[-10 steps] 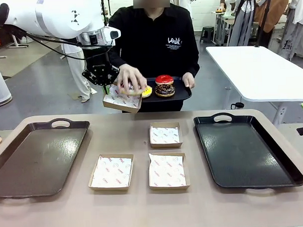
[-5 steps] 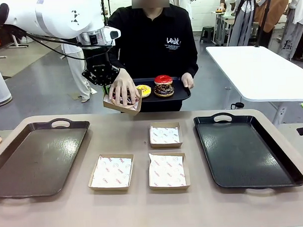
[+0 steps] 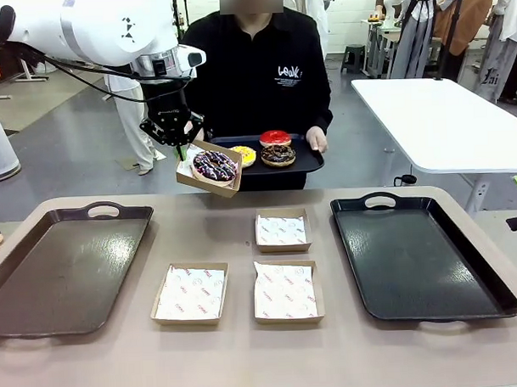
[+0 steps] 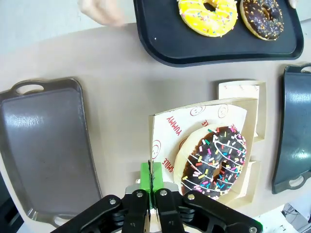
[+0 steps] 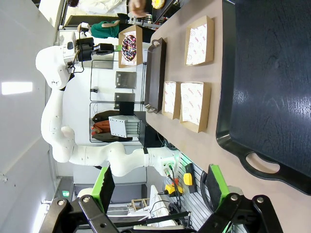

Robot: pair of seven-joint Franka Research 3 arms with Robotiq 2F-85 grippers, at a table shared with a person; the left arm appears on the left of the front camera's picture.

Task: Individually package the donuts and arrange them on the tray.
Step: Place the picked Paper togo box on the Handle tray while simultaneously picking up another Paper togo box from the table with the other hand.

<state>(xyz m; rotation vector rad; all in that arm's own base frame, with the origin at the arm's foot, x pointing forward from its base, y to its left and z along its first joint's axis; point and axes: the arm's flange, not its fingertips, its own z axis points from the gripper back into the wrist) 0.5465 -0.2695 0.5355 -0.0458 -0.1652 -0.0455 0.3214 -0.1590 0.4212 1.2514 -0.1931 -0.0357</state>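
The sprinkled chocolate donut [image 3: 214,166] lies flat in a paper-lined cardboard box [image 3: 209,186]. The box is held in the air, tilted, over the far edge of the table [image 3: 217,237]. The left gripper [image 3: 181,149] is clamped on the box's wall. From the left wrist, the gripper [image 4: 151,177] has its green pads pressed together on the box's [image 4: 167,131] near rim, and the donut [image 4: 214,160] fills most of the printed liner.

Just beside the box, the person holds a black serving tray [image 3: 313,163] with a hand [image 3: 316,139] at its far end. It carries the yellow-glazed donut [image 3: 244,155], the red-glazed donut [image 3: 275,138] and the dark chocolate donut [image 3: 278,155]. The left wrist view looks down on this tray [image 4: 160,34], with the yellow [image 4: 208,14] and dark [image 4: 262,17] donuts side by side.

The front view adds the table's layout. Three paper-lined boxes hold nothing: one farther back [image 3: 282,231] and two nearer [image 3: 191,293] [image 3: 286,290]. A brown tray [image 3: 61,268] lies to the left and a black tray [image 3: 422,256] to the right, both bare.

The right wrist view shows the right gripper [image 5: 160,194] with its jaws wide apart and gripping nothing, near the handle end of the black tray [image 5: 272,87]. Far off in that view is the left arm with the boxed donut [image 5: 129,46].
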